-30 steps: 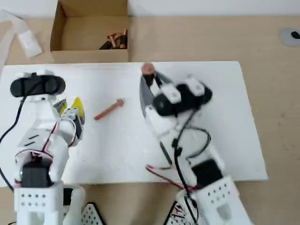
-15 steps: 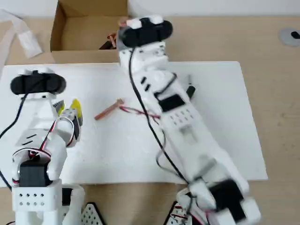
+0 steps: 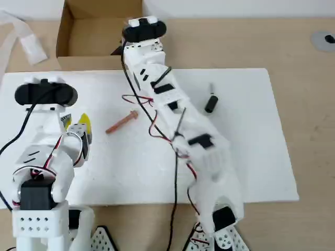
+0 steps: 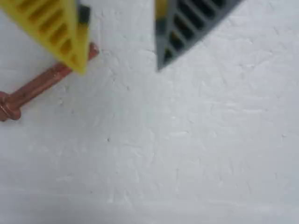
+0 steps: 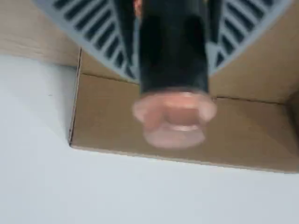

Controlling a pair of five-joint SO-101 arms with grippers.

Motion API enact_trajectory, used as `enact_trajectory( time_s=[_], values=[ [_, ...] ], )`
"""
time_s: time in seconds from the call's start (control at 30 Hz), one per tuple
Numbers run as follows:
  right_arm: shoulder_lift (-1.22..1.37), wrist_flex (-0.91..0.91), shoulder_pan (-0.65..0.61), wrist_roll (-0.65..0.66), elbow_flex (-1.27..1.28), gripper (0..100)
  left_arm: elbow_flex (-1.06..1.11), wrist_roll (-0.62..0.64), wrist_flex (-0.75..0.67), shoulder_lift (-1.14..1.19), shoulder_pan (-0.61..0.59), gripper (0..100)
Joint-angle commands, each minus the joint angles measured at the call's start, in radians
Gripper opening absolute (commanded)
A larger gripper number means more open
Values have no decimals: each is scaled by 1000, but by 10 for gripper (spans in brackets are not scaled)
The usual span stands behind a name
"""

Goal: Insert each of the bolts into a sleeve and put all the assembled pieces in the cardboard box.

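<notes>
R arm [image 3: 157,94] diagonal across board [image 3: 251,157], over box [image 3: 63,36] corner, bolt [image 3: 121,122] open betw arms, sleeve [image 3: 210,103] free at right

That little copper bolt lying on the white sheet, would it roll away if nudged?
The bolt looks like rigid metal, so it probably won't bend. Its round shank may roll, likely curving around the wider head. The white sheet looks slightly textured, which might slow it.

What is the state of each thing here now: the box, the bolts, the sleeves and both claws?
Cardboard box: open on top.
Loose bolt: lying flat on the white board, without a sleeve.
Loose sleeve: lying on the board, apart from the bolt.
Assembled piece: bolt inside sleeve, gripped.
Left claw: open.
Right claw: shut on the assembled piece.
</notes>
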Motion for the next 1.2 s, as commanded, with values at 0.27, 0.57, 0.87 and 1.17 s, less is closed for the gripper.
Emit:
enact_trajectory(
  time_s=[0.27,0.57,0.87,1.17],
  values=[
    [739,-44,-1,190,-961,18,-43,-3,5,-2,-12,105],
    [998,443,-4,227,-1449,320,-40,-2,5,5,-12,108],
    [835,595,2,104,-1443,326,2,-2,3,5,-12,108],
    [553,928,4,-41,-1443,326,2,-2,3,5,-11,108]
  ],
)
